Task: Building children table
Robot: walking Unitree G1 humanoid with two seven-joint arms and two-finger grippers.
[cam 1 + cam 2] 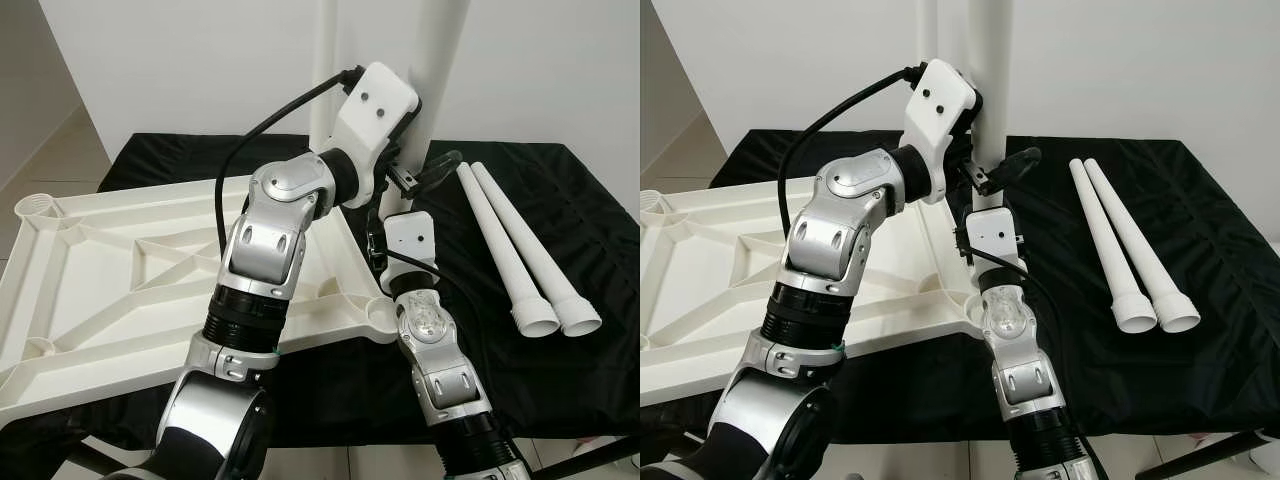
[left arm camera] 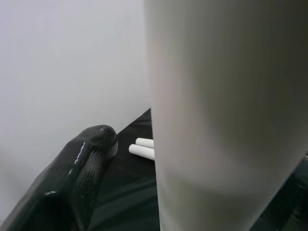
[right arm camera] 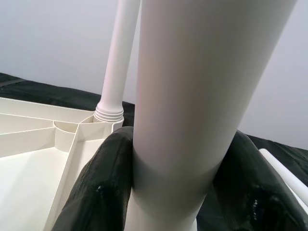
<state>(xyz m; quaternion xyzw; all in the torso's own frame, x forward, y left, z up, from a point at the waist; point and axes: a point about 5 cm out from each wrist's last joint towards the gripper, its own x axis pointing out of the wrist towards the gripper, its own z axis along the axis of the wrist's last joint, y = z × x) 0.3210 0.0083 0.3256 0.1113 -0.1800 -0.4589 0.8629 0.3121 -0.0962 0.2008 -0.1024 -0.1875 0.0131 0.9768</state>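
My right gripper (image 3: pixel 175 192) pinched the upright leg (image 3: pixel 192 96) low down, a finger (image 3: pixel 96 187) pressed on each side. My left gripper (image 1: pixel 990 172) was spread about the same leg higher up, one finger (image 2: pixel 77 178) standing apart from it. The leg stood at the tabletop's (image 1: pixel 110 270) near corner; another leg (image 3: pixel 115 62) stood in the far corner socket. Two spare legs (image 1: pixel 520 250) lay side by side on the black cloth (image 1: pixel 590 220), close together.

Silver jointed arms, black ribbed collars; white wrist housing (image 1: pixel 372 110) with two dark screws; black cable (image 1: pixel 262 130); glossy black fingers (image 2: pixel 72 183).
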